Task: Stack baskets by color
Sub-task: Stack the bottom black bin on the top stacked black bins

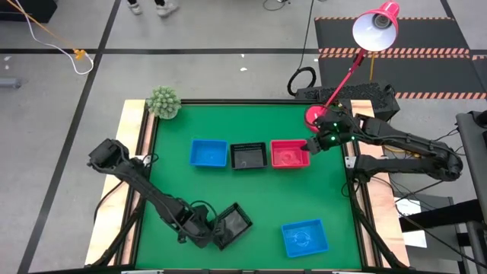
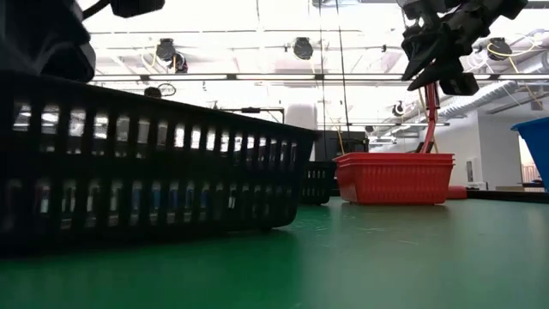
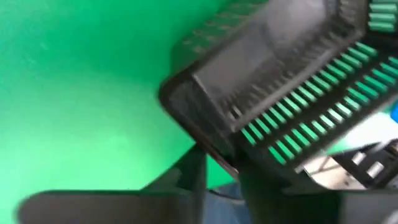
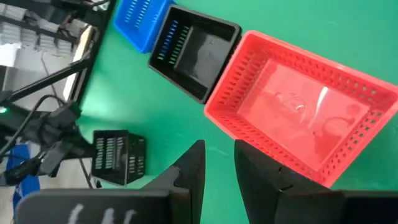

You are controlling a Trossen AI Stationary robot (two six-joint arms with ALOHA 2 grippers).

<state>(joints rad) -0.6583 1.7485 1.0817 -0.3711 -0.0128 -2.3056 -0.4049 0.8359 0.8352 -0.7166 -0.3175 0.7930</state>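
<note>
Three baskets stand in a row at the far middle: blue [image 1: 208, 153], black [image 1: 248, 155] and a red stack [image 1: 289, 153] whose several rims show in the low view [image 2: 395, 176]. A loose black basket [image 1: 234, 221] is held just above the mat near the front left, and my left gripper [image 1: 213, 232] is shut on its left side. Another blue basket [image 1: 304, 237] lies at the front right. My right gripper [image 1: 310, 144] hangs above the red stack's right end. Its fingers [image 4: 217, 149] stand a narrow gap apart with nothing between them. My left gripper has the loose black basket's wall and rim [image 3: 214, 152], close to a corner, between its two fingers, one inside the basket and one outside. The fingers slant down from the table's left. The basket is held a little above the table [image 2: 146, 163].
A red lamp's base [image 1: 314, 116] stands at the far right behind the red stack, with its head [image 1: 377, 27] beyond the table. A small green plant [image 1: 163, 101] sits at the far left corner. Bare green mat [image 1: 259, 198] lies between the row and the front baskets.
</note>
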